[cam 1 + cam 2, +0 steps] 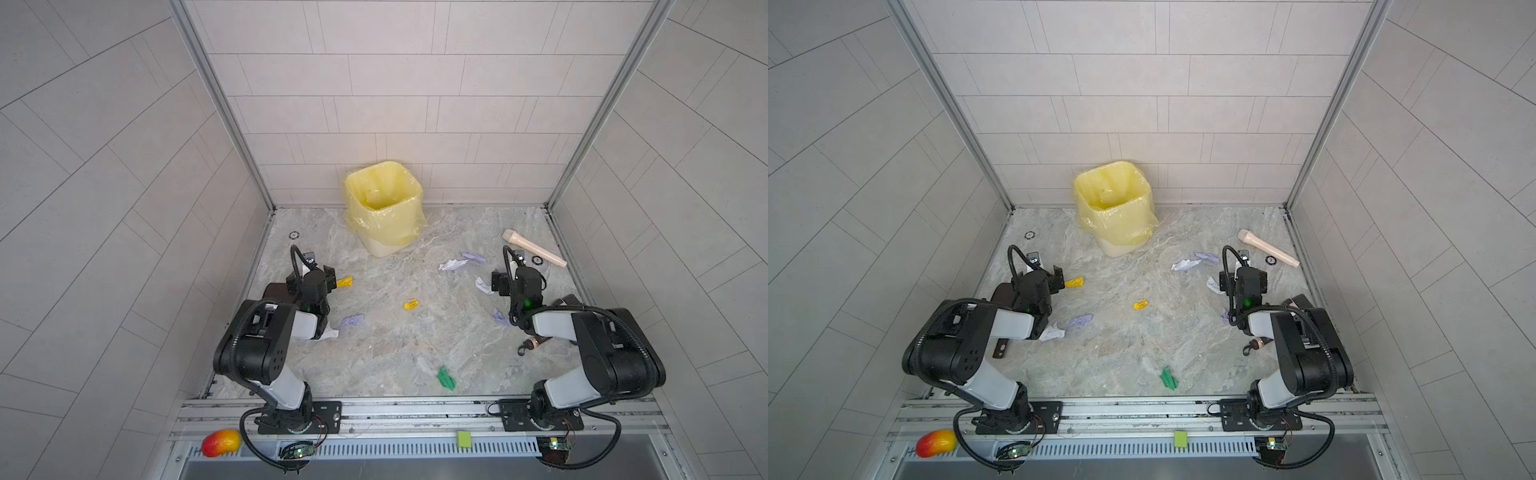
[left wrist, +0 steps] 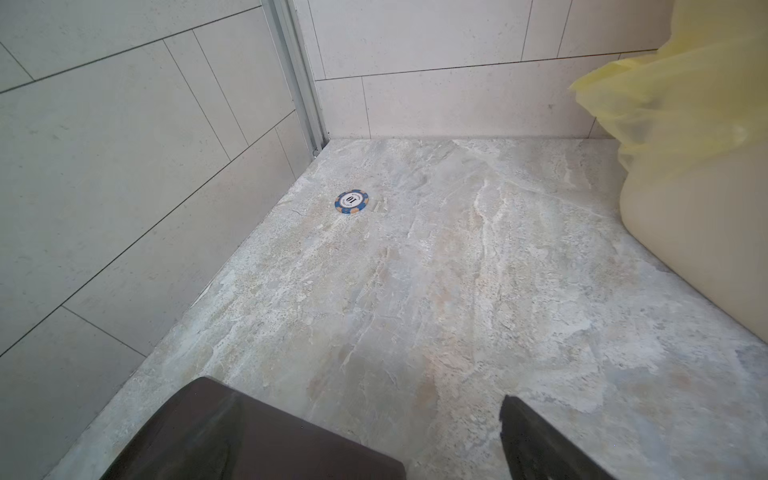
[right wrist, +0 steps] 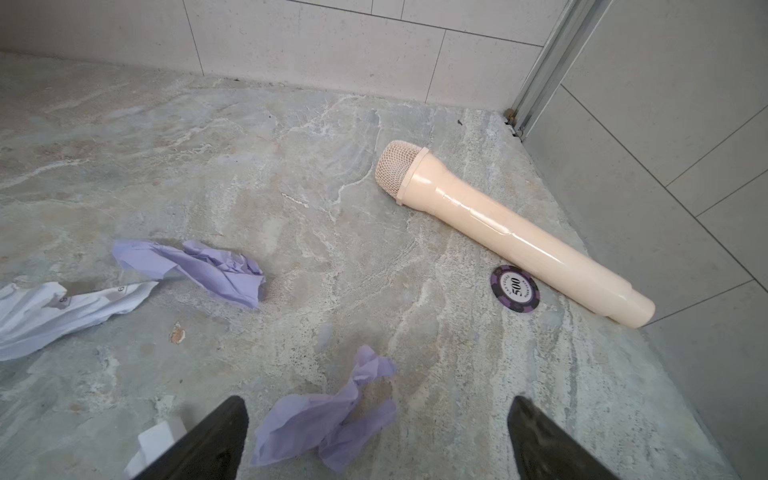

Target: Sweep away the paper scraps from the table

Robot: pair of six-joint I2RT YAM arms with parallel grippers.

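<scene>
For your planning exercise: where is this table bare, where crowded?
Bare: the middle between the central yellow scrap and green scrap; the back-left corner around the blue chip. Crowded: back right, among lilac scraps, microphone and purple chip.

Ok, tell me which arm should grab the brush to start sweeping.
Right. The brush lies under the right arm, and the right gripper is open and empty. The left gripper, also open, sits across the table by the dark dustpan.

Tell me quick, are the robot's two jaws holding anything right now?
Left gripper: open, holding nothing.
Right gripper: open, holding nothing.
</scene>
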